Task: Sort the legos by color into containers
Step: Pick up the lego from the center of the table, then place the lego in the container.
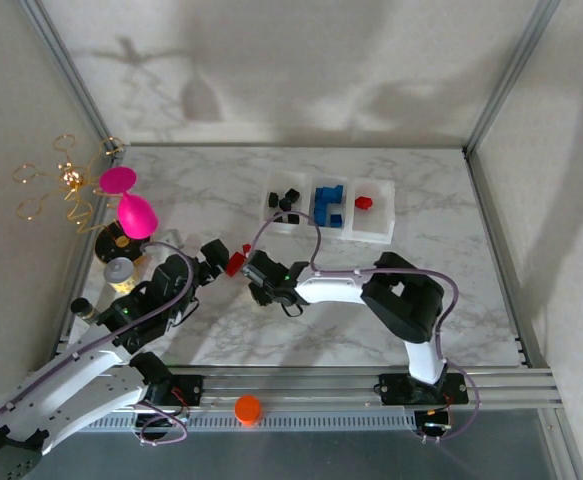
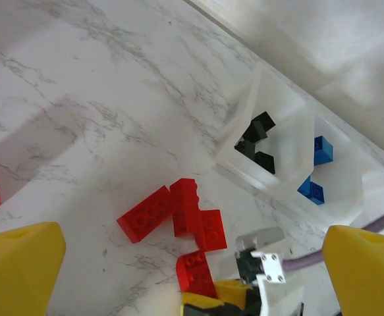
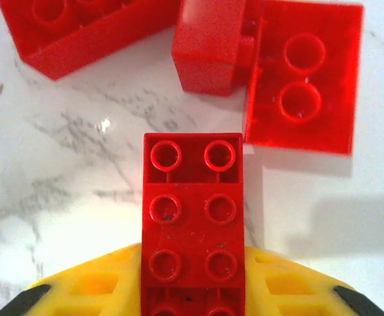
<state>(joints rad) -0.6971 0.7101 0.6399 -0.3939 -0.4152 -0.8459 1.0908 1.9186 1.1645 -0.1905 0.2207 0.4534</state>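
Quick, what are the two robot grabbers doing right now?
Left gripper: jaws open, holding nothing.
Right gripper: jaws closed on a red lego.

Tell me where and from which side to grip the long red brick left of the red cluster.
Pinch the long red brick across its narrow width, one finger on each long side wall, coming straight down from above. It lies flat, studs down. Both long walls face bare table, while another red brick crowds its right end.
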